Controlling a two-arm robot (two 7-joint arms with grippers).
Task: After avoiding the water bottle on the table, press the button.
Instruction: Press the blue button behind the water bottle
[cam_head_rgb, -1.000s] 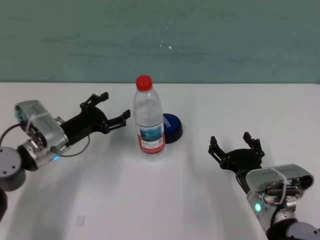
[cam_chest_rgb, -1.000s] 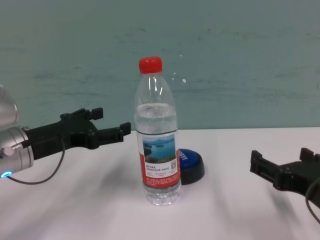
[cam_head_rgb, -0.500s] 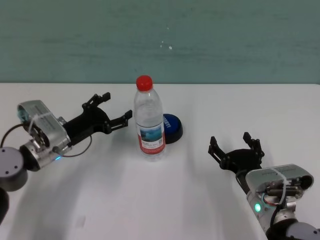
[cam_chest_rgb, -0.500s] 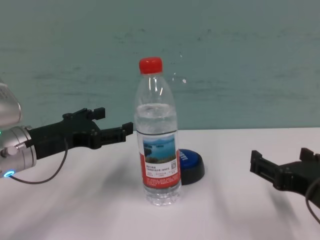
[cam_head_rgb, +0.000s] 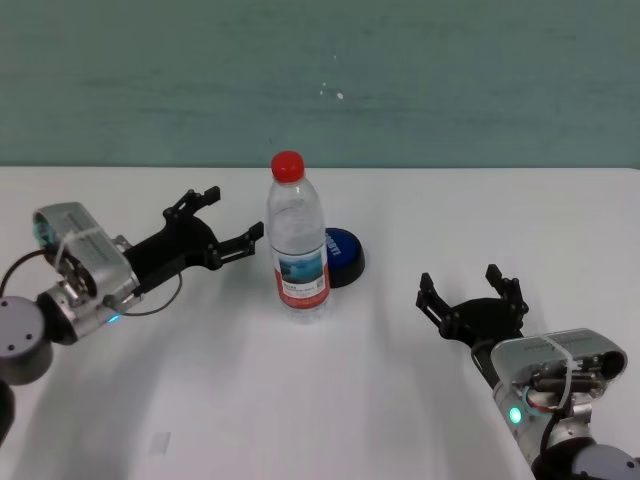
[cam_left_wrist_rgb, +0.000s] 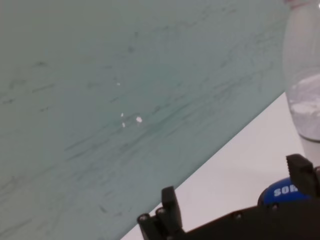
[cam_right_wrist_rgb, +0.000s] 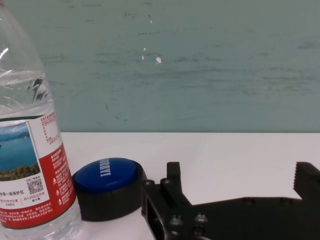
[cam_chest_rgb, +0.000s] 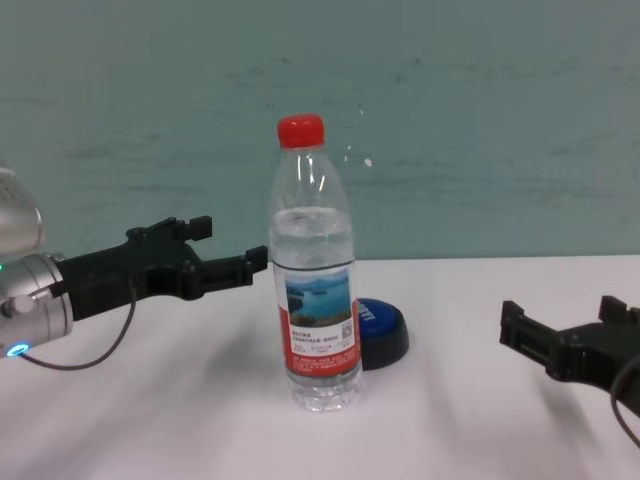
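Note:
The water bottle (cam_head_rgb: 298, 250) (cam_chest_rgb: 316, 280) stands upright mid-table, clear with a red cap and a red-and-white label. Just behind it on the right sits the button (cam_head_rgb: 342, 255) (cam_chest_rgb: 382, 328), blue dome on a black base, partly hidden by the bottle. My left gripper (cam_head_rgb: 232, 212) (cam_chest_rgb: 230, 242) hovers open just left of the bottle, one fingertip close to its side, nothing between the fingers. The left wrist view shows that gripper (cam_left_wrist_rgb: 234, 180), the button (cam_left_wrist_rgb: 286, 191) and the bottle (cam_left_wrist_rgb: 302, 75). My right gripper (cam_head_rgb: 460, 280) (cam_right_wrist_rgb: 239, 172) is open, low at the front right, facing the back wall.
The white table (cam_head_rgb: 300, 400) runs wide to both sides. A teal wall (cam_head_rgb: 320, 80) rises behind its far edge. A cable loops from my left wrist (cam_chest_rgb: 70, 355).
My left gripper has edged slightly to the right, closer to the bottle. The right arm, bottle and button have not moved.

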